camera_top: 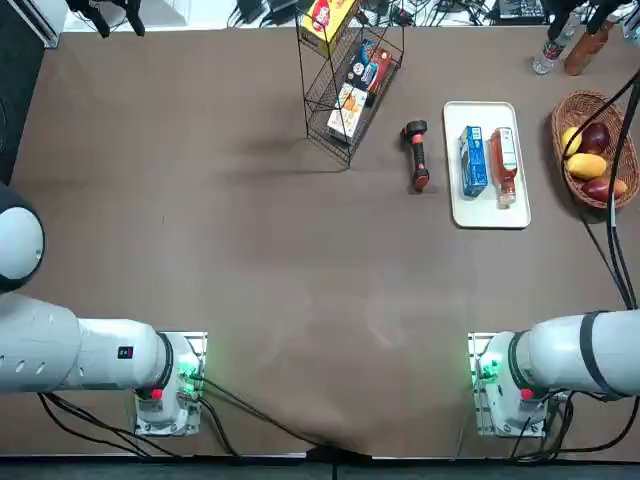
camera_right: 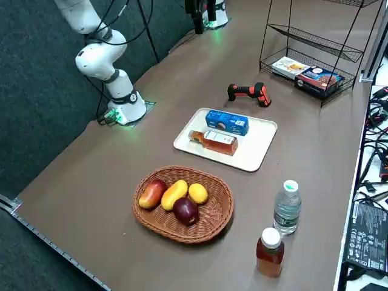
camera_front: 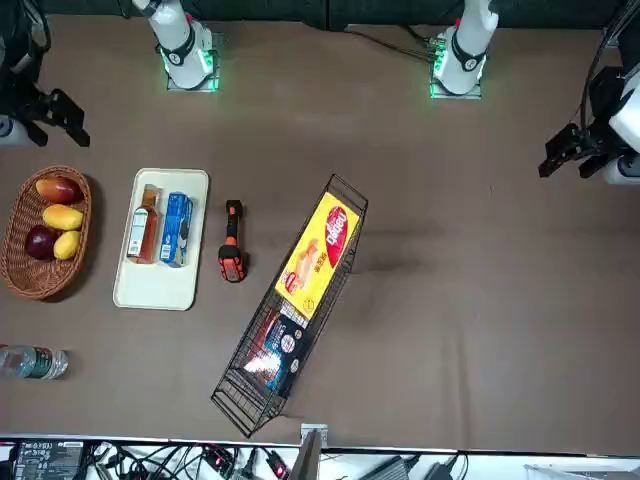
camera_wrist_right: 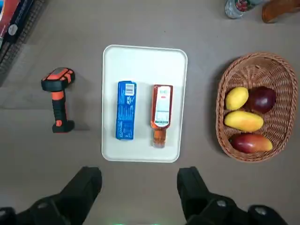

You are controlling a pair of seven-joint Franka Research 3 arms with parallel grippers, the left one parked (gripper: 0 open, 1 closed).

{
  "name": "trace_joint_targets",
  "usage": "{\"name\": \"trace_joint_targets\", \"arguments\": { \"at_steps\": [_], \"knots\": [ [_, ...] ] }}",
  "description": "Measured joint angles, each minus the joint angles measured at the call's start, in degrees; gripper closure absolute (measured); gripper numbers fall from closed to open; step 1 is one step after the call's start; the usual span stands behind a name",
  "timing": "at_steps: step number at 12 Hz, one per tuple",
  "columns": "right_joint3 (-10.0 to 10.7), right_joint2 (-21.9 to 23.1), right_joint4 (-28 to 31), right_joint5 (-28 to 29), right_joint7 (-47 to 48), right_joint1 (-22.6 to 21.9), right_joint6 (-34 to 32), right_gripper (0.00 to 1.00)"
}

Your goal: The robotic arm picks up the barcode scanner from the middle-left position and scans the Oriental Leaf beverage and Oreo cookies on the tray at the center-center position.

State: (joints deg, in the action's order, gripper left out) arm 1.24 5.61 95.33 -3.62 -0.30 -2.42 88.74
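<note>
Beside the tray [camera_wrist_right: 143, 56], on the bare table, lay the barcode scanner [camera_wrist_right: 58, 98], with the Oreo cookies [camera_wrist_right: 125, 110] and Oriental Leaf beverage [camera_wrist_right: 161, 112] flat on the tray. My right gripper [camera_wrist_right: 139, 185] hung above them, fingers spread and empty. This fitted either a scanner awaiting pickup or one set back down after scanning.

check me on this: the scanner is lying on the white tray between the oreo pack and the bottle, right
Not quite. The scanner lies on the bare table beside the white tray, not on it; only the Oreo pack and bottle are on the tray. The right wrist view shows this, with the open end effector hovering empty.
</note>
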Motion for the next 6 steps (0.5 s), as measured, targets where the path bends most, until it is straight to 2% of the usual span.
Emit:
{"name": "trace_joint_targets", "arguments": {
  "at_steps": [2,6],
  "knots": [
    [0.00,2.58,2.89,0.54,0.02,-0.10,0.00,0.00],
    [0.76,4.11,4.61,0.93,0.01,-0.72,0.03,0.00]
  ]
}}
